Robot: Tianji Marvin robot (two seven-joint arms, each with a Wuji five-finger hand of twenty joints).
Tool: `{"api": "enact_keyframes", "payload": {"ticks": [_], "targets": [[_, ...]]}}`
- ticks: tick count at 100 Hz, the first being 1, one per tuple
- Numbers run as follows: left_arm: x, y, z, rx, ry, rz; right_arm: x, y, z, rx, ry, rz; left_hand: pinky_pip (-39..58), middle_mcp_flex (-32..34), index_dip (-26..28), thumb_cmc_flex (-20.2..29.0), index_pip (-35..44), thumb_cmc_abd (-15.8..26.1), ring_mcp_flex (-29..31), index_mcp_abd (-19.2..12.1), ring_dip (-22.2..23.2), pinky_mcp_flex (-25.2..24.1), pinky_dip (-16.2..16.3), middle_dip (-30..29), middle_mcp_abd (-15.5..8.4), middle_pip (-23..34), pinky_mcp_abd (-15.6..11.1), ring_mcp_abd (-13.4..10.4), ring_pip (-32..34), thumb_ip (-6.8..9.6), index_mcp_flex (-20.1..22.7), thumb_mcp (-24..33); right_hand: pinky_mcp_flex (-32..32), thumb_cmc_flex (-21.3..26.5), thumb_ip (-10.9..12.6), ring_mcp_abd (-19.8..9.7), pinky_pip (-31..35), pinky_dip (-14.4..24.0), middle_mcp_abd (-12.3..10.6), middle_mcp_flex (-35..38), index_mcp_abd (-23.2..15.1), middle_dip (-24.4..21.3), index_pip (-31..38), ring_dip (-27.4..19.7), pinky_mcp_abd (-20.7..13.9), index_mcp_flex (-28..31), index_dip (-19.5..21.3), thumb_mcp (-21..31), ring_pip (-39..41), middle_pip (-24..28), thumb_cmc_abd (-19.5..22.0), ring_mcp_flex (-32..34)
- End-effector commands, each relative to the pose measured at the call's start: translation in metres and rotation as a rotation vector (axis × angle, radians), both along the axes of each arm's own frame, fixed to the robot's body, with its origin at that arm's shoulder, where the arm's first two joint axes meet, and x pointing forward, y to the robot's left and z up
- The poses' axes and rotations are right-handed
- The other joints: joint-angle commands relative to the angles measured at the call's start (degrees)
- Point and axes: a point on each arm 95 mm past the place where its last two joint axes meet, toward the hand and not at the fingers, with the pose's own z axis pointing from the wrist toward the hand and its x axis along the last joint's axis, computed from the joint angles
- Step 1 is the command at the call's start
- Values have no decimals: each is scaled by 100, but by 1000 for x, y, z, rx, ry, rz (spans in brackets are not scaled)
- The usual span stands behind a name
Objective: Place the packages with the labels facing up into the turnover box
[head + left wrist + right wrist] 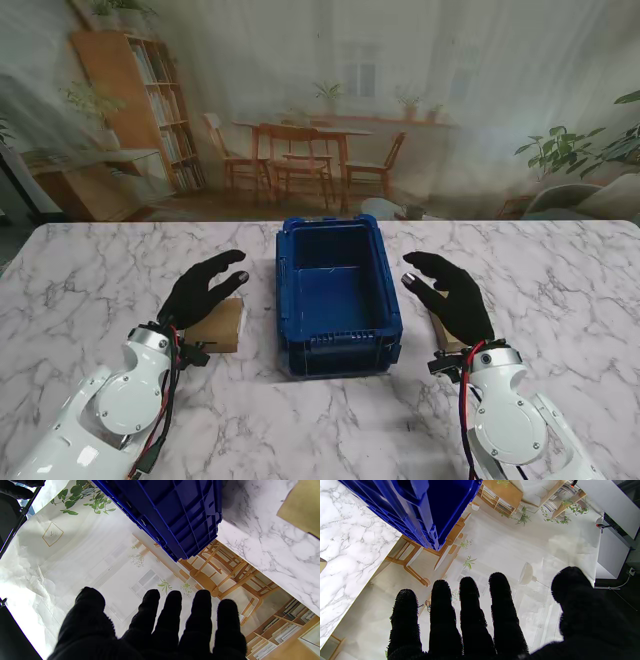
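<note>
One printed backdrop point(450, 110) is seen filling the far side of the scene, showing a pale room with wooden chairs, a dining table, a bookshelf and potted green plants. In front of it a white marble-patterned desk with grey veining point(560, 290) is spread across the stand's view. At the middle of the desk a dark blue ribbed plastic turnover box point(337, 296) is set upright, its open interior seen to hold nothing.

Two flat brown cardboard packages are found on the desk, one on each side of the box. The left brown package point(218, 325) is laid just beside the box's left wall, partly covered by the left hand point(203, 288). The right brown package point(445, 332) is largely hidden under the right hand point(452, 295), only a narrow strip being visible. No label can be made out on either package.

Both hands are covered in black gloves. The left hand is held spread above its package, fingers point(172, 620) extended and apart, nothing being grasped. The right hand is held part open with fingers point(470, 615) curved and thumb apart, nothing enclosed.
</note>
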Motion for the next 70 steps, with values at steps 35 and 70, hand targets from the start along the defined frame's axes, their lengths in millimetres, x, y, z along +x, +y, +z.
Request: {"api": "enact_keyframes", "payload": {"ticks": [35, 70], "targets": [[8, -2, 0, 178, 99, -93, -12, 1, 0, 25, -8, 5, -528, -1166, -265, -413, -218, -5, -393, -264, -408, -99, -120, -751, -147, -517, -110, -323, -470, -66, -220, -56, -31, 52, 156, -79, 71, 2, -18, 73, -122, 29, 42, 59, 1, 111, 137, -59, -1, 85, 191, 64], [37, 30, 4, 476, 90, -175, -12, -2, 1, 29, -14, -12, -2321, -2693, -1728, -1464, -1171, -1320, -1819, -578, -1277, -222, -396, -1916, -250, -844, -866, -590, -947, -44, -1914, 5, -29, 54, 155, -81, 75, 2, -22, 71, -133, 34, 42, 62, 2, 115, 139, -63, 3, 90, 197, 67]]}}
